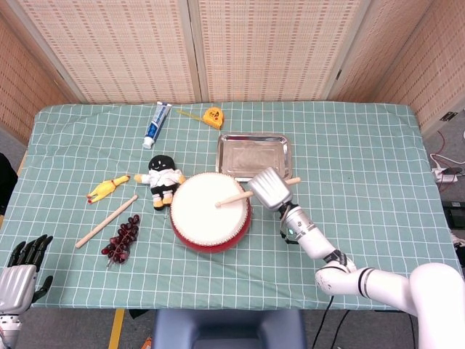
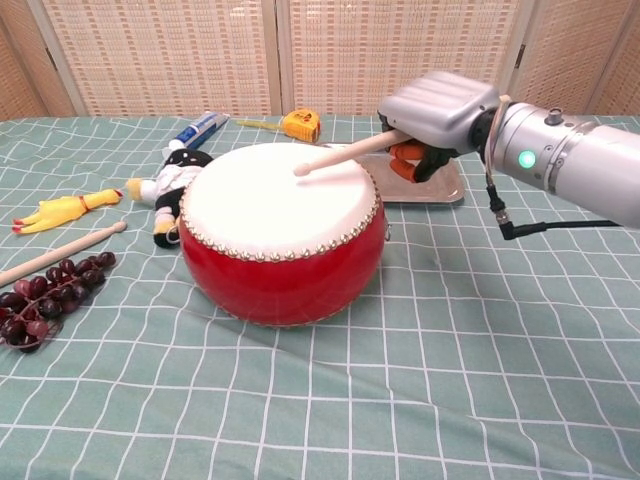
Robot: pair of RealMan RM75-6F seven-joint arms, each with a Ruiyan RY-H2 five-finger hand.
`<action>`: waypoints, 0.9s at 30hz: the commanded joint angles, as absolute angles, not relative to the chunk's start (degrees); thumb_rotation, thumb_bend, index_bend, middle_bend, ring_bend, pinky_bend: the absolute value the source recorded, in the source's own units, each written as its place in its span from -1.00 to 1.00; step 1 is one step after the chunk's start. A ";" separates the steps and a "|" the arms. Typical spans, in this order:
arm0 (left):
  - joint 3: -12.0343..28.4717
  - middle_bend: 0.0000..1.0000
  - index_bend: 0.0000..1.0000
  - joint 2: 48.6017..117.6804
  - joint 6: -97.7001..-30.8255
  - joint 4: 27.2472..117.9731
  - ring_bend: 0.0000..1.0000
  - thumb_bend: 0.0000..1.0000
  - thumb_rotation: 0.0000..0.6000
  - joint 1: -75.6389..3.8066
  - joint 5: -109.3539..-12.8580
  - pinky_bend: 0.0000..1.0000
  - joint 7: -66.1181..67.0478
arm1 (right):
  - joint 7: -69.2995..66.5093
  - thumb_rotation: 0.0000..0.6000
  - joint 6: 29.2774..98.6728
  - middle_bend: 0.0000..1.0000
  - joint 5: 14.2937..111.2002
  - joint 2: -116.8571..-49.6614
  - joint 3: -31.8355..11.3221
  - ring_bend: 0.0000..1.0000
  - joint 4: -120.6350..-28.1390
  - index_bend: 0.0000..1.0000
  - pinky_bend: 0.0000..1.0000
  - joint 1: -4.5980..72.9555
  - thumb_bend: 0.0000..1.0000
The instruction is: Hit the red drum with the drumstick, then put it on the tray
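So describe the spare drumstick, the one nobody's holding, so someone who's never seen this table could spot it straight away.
Start at the red drum in the middle of the table and look toward the robot's left. Past the black and white doll, the spare drumstick lies diagonally on the cloth, between the yellow rubber chicken and the bunch of dark grapes. It is the only plain pale wooden rod lying loose; the other is in the right hand.

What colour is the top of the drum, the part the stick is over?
White; the drumhead shows best in the chest view, above the red body.
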State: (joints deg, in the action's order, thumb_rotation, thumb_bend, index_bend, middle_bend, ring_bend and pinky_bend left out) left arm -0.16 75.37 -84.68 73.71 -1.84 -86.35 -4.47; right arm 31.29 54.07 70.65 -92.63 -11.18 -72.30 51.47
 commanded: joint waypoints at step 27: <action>-0.14 -0.90 -0.84 75.50 -84.73 73.55 -0.84 -0.38 1.00 -1.81 -86.25 -0.96 -4.64 | 22.72 1.00 59.10 1.00 72.54 -93.70 -12.91 1.00 -71.93 1.00 1.00 49.78 0.05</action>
State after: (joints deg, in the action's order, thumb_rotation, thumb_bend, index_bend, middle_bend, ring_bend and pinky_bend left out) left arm -0.13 75.50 -84.74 73.55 -1.81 -86.25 -4.65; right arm 37.39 55.18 69.10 -92.81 -10.83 -71.95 50.97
